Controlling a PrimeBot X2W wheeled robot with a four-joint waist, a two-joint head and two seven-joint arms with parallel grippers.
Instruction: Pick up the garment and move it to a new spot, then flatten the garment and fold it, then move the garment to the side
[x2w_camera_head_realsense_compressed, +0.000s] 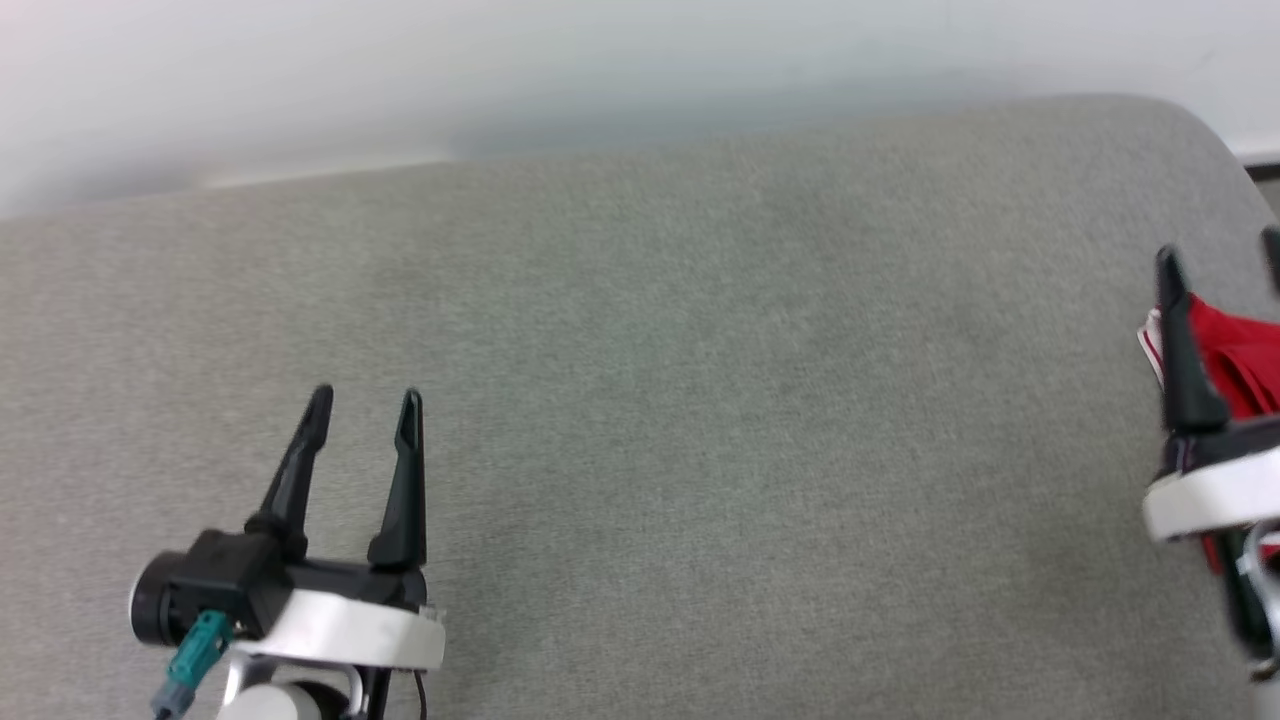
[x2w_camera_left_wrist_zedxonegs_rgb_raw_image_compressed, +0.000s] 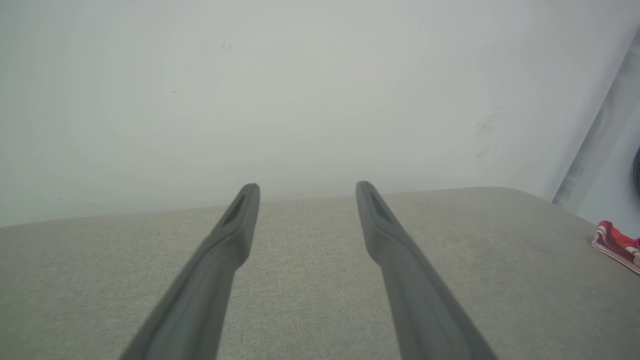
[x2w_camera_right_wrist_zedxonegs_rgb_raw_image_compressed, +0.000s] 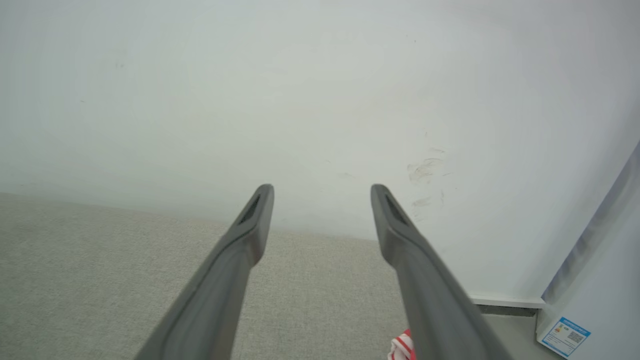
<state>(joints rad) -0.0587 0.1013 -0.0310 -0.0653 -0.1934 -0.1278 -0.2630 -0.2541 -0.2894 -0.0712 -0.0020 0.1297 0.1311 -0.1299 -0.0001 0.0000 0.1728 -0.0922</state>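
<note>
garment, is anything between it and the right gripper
Nothing visible does. The right gripper hangs directly over the red garment at the right edge of the grey upholstered surface, jaws open, with the fabric showing between its fingers. It does not touch the cloth.

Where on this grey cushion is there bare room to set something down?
The broad middle of the grey cushion is bare, from the open left gripper at the near left across to the garment, and back to the white wall. The right edge is crowded: the garment lies there with the open right gripper over it.
</note>
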